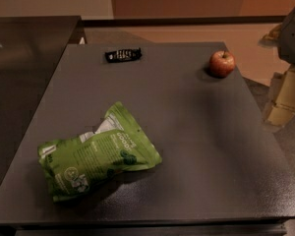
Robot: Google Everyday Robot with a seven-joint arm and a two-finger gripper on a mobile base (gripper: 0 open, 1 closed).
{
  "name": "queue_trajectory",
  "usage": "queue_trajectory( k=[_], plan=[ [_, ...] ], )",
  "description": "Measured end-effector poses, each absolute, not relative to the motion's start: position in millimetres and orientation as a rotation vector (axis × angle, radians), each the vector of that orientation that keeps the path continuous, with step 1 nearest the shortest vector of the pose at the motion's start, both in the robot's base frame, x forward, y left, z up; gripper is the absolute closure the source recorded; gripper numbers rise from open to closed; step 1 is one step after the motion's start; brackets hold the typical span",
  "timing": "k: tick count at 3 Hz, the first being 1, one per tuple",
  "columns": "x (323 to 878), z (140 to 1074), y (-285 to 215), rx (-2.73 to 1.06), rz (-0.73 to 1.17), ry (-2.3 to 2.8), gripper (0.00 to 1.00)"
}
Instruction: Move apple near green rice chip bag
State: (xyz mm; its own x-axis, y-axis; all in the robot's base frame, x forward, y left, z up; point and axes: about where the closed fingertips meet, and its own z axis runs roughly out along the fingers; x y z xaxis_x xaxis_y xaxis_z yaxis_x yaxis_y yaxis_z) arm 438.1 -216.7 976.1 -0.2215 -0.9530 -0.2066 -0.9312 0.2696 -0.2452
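Note:
A small red apple (pixel 221 63) with yellowish patches stands near the far right corner of the dark grey table (pixel 187 132). The green rice chip bag (pixel 96 154), crinkled and with white print, lies flat at the near left of the table. The two are far apart, across the table's diagonal. My gripper (pixel 283 98) hangs at the right edge of the view, off the table's right side, higher than and to the right of the apple. It holds nothing that I can see.
A small black wrapped snack bar lies near the table's far edge, left of centre. A second dark surface (pixel 24 58) adjoins the table on the left. Tan floor lies beyond the table.

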Motion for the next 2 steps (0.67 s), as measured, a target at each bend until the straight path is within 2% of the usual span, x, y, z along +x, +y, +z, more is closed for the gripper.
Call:
queue_trajectory(
  k=[2],
  plan=[
    [443.2, 973.9, -218.8, -1.714, -0.089, 2.241, 0.00]
  ],
)
